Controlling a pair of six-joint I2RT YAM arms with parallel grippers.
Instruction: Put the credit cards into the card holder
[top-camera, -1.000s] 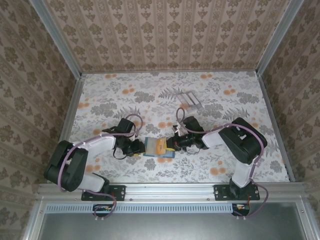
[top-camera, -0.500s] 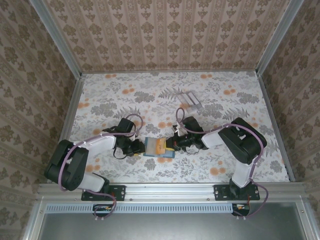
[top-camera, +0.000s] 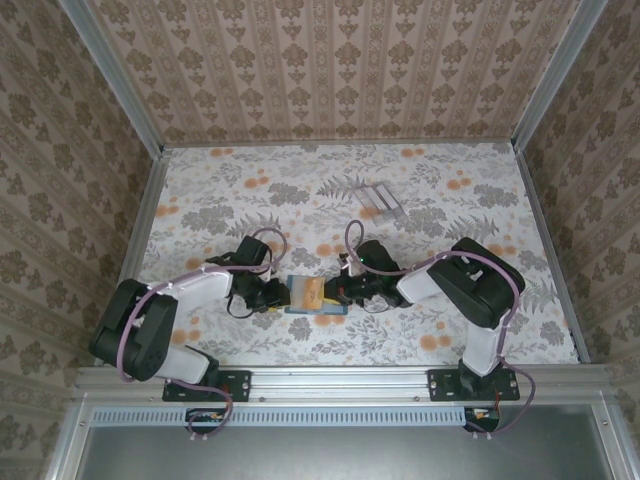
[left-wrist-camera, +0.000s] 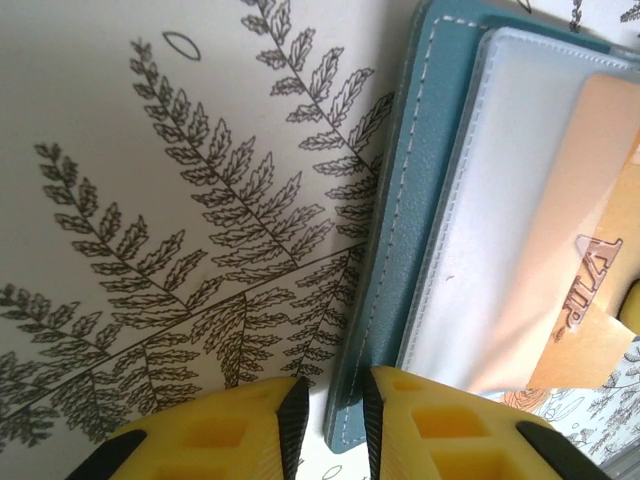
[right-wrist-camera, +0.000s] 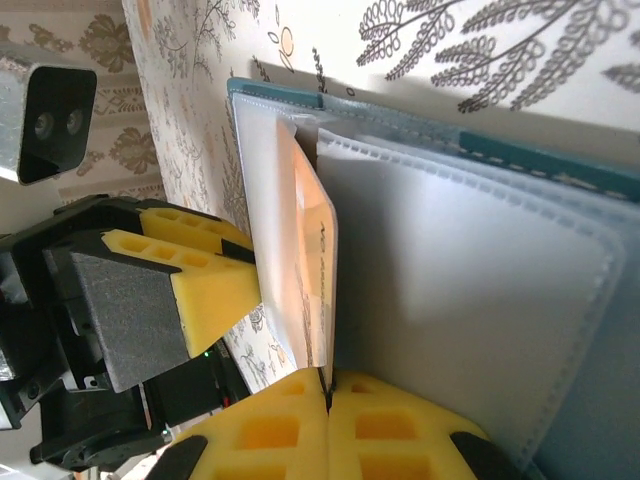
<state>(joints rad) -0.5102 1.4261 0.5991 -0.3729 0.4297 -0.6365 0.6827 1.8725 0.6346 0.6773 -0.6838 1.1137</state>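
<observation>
The flowery tabletop (top-camera: 200, 200) has all the things on it. In the top view, the left hand (top-camera: 272, 295) is low in the frame, a bit left of the middle. It lies at the left edge of the card holder (top-camera: 300, 308). In the left wrist view its two yellow fingers (left-wrist-camera: 240, 430) are only a little apart. The blue corner of the card holder sits in the gap between them. A thin bit of tabletop shows between one finger and that edge, so the hand is not squeezing it tight.

The card holder lies open and flat, right between the two hands, in the lower middle of the top view. It has a clear pocket (left-wrist-camera: 480, 220) inside. An orange card (right-wrist-camera: 310, 270) stands tilted on the holder, and part of it looks tucked under the clear pocket.

The right hand (right-wrist-camera: 327, 385) is just right of the holder. Its fingers are pressed together on the near edge of the orange card.

Farther up and a bit right of the middle, a few pale cards (top-camera: 378, 200) lie on the tabletop, well apart from both hands.
</observation>
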